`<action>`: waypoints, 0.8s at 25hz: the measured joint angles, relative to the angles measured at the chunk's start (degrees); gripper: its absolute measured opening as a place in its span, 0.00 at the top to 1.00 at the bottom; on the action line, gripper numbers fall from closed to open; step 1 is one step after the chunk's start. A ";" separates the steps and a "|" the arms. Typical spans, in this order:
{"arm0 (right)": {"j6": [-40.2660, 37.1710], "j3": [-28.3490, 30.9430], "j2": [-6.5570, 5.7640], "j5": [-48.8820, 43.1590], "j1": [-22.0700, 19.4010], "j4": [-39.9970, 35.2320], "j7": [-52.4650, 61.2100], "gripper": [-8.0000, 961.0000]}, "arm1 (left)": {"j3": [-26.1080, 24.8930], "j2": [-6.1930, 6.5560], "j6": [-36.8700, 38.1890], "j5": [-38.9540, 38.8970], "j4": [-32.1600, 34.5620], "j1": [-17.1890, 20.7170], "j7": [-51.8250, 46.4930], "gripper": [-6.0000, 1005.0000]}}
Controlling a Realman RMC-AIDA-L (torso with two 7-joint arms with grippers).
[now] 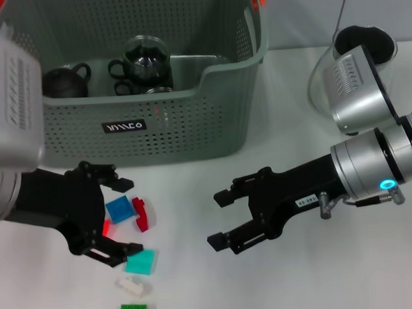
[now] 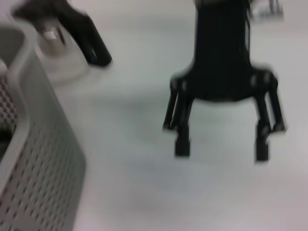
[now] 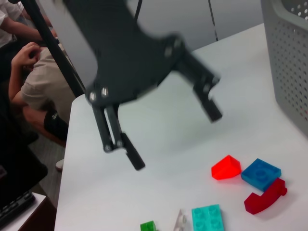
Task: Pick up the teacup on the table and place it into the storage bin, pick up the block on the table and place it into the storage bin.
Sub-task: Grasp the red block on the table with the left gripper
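Left gripper (image 1: 113, 216): jaws spread wide, holding nothing, above the bench (image 1: 200, 281). Blue block (image 1: 118, 210) and orange block (image 1: 106, 228) sit between the jaws; red block (image 1: 140, 213) and teal block (image 1: 140, 261) lie just beyond the jaw tips. Right gripper (image 1: 220, 219): jaws also spread, empty, well apart from the blocks. Storage bin (image 1: 190, 127) stands beyond both jaws, with dark teacups (image 1: 65, 80) inside.
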 joint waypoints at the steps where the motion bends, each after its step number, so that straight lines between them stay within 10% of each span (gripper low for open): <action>1: 0.00 0.06 0.05 0.00 0.00 0.01 0.01 0.06 | 0.43 -0.09 -0.87 1.24 -0.63 0.23 1.00 0.05; 20: 0.76 1.33 0.95 0.00 0.00 0.18 1.38 0.07 | 8.72 -0.13 -17.19 16.83 -12.55 -1.26 10.58 0.05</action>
